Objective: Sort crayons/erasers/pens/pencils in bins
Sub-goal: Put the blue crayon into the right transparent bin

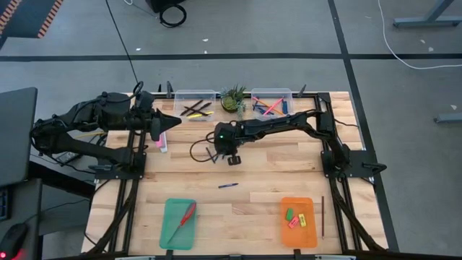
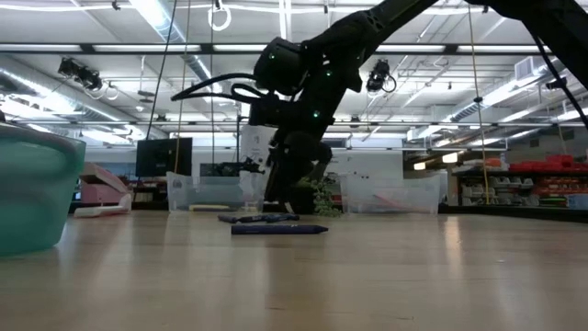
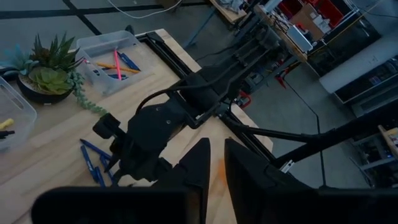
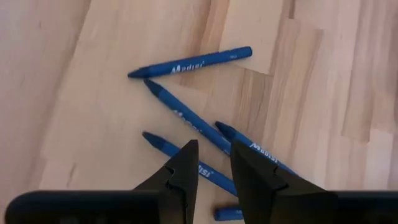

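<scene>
Nearest the right wrist camera: slim blue crayons (image 4: pixel 186 65) lying loose on the pale wooden table (image 4: pixel 74 93), some crossing. Right gripper (image 4: pixel 213 163) hangs just above them, fingers a narrow gap apart, holding nothing. Left gripper (image 1: pixel 173 122) waits at the table's left rear, fingers narrowly parted, empty. One blue crayon (image 1: pixel 228 185) lies apart, mid-table.

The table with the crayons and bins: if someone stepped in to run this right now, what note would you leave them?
Right gripper: slightly open, empty, low over a cluster of blue crayons mid-table.
Left gripper: nearly closed, empty, waiting at the far left.
Done: erasers in the orange tray; pens in the left clear bin; assorted sticks in the right clear bin.
Left: the crayon cluster, one stray crayon nearer the trays, a dark pencil beside the orange tray.
</scene>
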`<state>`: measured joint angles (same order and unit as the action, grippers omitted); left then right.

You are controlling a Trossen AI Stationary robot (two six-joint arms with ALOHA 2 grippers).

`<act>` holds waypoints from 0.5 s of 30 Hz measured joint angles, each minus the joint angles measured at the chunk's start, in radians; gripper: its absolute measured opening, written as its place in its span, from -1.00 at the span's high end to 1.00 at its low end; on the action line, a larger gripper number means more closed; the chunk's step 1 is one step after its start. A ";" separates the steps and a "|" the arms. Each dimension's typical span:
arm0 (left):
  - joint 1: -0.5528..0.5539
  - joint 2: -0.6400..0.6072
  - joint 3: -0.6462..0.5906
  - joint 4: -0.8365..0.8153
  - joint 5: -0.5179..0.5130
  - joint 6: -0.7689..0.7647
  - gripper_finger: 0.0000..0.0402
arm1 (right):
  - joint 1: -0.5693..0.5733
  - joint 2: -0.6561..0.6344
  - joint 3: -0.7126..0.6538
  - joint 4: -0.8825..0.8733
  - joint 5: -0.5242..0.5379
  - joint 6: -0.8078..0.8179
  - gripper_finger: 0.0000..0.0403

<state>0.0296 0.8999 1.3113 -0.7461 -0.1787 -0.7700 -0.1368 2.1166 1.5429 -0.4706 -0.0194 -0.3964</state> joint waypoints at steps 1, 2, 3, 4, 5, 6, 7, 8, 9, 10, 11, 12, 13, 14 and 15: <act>0.000 0.000 0.000 0.000 0.000 0.000 0.74 | 0.000 0.000 0.000 0.001 -0.010 -0.021 0.51; 0.000 0.000 0.000 0.000 0.000 0.000 0.74 | 0.000 0.000 0.000 0.000 -0.025 -0.046 0.51; 0.000 0.000 0.000 0.000 0.000 0.000 0.74 | 0.000 0.000 0.000 -0.008 -0.043 -0.075 0.51; 0.000 0.000 0.000 0.000 0.000 -0.001 0.75 | 0.001 0.000 0.000 -0.020 -0.065 -0.103 0.51; 0.000 0.000 0.000 0.000 0.000 -0.002 0.75 | 0.001 0.000 0.000 -0.032 -0.090 -0.130 0.51; 0.000 0.000 0.000 0.000 0.000 -0.002 0.75 | 0.001 0.000 0.000 -0.045 -0.113 -0.161 0.51; 0.000 0.000 0.000 0.000 0.000 -0.002 0.75 | 0.001 0.000 0.000 -0.059 -0.129 -0.195 0.51; 0.000 0.000 0.000 0.000 0.000 -0.002 0.75 | 0.001 0.000 0.000 -0.071 -0.137 -0.228 0.51; 0.000 0.000 0.000 0.000 0.000 -0.002 0.74 | 0.000 0.000 0.000 -0.076 -0.140 -0.258 0.51; 0.000 0.000 0.000 0.000 0.000 -0.002 0.74 | 0.000 0.000 0.000 -0.075 -0.143 -0.287 0.51; 0.000 0.000 0.000 0.000 0.000 -0.003 0.74 | -0.005 0.000 0.000 -0.072 -0.149 -0.313 0.51; 0.000 0.000 0.000 0.000 0.000 -0.003 0.74 | -0.009 0.000 0.000 -0.069 -0.159 -0.327 0.51; 0.000 0.001 0.000 0.001 0.000 -0.004 0.74 | -0.015 0.000 0.000 -0.068 -0.170 -0.333 0.51; 0.000 0.001 0.000 0.000 0.000 -0.007 0.75 | -0.022 0.000 0.000 -0.067 -0.174 -0.337 0.51; 0.000 0.001 0.000 0.000 0.000 -0.009 0.75 | -0.029 0.000 0.000 -0.063 -0.176 -0.344 0.51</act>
<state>0.0294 0.9012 1.3113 -0.7460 -0.1787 -0.7788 -0.1662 2.1166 1.5429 -0.5333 -0.1956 -0.7405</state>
